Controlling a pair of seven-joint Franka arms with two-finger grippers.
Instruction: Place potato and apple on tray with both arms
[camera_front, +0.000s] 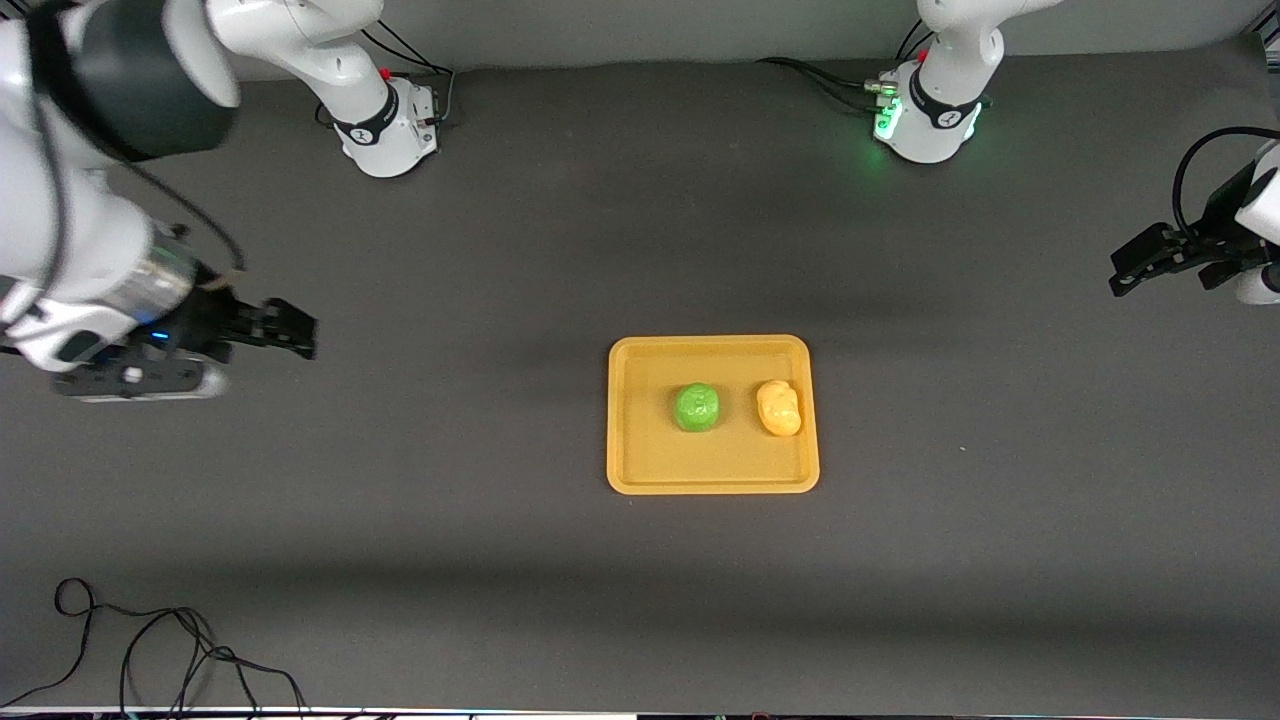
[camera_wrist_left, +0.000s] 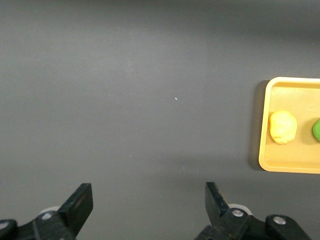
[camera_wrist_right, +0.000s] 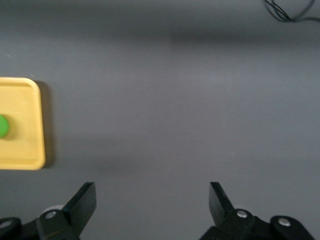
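Note:
The yellow-orange tray (camera_front: 712, 470) lies at the middle of the table. The green apple (camera_front: 697, 407) and the lumpy yellow-orange potato (camera_front: 779, 408) rest on it side by side, the potato toward the left arm's end. My left gripper (camera_front: 1128, 268) is open and empty, up over bare table at the left arm's end. My right gripper (camera_front: 300, 335) is open and empty over bare table at the right arm's end. The left wrist view shows the tray (camera_wrist_left: 292, 164), the potato (camera_wrist_left: 282, 127) and the apple's edge (camera_wrist_left: 316, 129). The right wrist view shows the tray's corner (camera_wrist_right: 25, 150) and the apple's edge (camera_wrist_right: 3, 126).
The dark grey table mat (camera_front: 400, 500) spreads all round the tray. A loose black cable (camera_front: 150, 650) lies at the table edge nearest the front camera, toward the right arm's end. The arms' bases (camera_front: 925, 120) stand along the edge farthest from the camera.

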